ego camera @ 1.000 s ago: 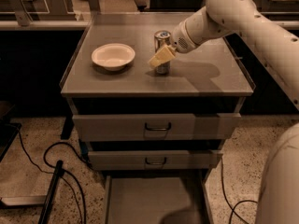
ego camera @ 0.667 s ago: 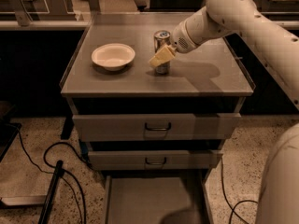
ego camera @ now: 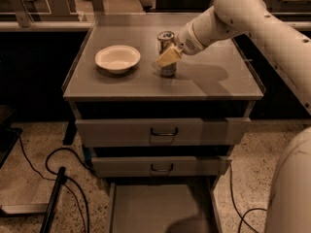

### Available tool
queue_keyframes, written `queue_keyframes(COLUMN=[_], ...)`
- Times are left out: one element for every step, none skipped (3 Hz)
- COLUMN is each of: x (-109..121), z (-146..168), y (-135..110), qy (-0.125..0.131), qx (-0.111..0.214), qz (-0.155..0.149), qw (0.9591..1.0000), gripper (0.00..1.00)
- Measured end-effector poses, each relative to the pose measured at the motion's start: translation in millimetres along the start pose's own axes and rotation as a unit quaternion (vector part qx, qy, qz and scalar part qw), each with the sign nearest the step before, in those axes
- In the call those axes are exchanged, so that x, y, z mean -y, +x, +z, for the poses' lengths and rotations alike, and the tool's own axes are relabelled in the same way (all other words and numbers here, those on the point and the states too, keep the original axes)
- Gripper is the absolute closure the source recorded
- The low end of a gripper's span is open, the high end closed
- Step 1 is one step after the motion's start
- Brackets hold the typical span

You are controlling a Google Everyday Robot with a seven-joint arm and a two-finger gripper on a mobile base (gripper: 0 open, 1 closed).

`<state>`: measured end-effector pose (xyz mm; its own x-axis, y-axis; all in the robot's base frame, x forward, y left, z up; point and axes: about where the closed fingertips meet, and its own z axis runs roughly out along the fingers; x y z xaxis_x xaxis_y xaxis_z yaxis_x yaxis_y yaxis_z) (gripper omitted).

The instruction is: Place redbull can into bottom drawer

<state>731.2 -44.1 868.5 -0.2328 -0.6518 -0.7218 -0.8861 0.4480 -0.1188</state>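
The redbull can (ego camera: 168, 71) stands upright on the grey cabinet top (ego camera: 214, 81), right of centre. My gripper (ego camera: 165, 53) reaches in from the right and straddles the can's upper body. One pale finger (ego camera: 165, 58) lies across the can's front; the other is hidden behind it. The can still rests on the top. The bottom drawer (ego camera: 160, 210) is pulled out at floor level, and its flat grey floor is bare.
A white bowl (ego camera: 117, 58) sits on the cabinet top left of the can. The two upper drawers (ego camera: 164, 131) (ego camera: 163, 166) with dark handles are shut. Black cables (ego camera: 63, 164) and a stand base lie on the floor at left. My arm's white base (ego camera: 291, 193) is at the right.
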Motion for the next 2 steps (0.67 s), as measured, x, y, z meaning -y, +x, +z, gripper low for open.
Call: queue_keyframes(x=[-11,-35], z=[-17,-45], y=[-1,-2], qy=[0.013,0.029], qx=[-0.005,-0.008], qz=[0.012,0.030], qw=[0.9998,0.9991], gripper=[1.00,1.00])
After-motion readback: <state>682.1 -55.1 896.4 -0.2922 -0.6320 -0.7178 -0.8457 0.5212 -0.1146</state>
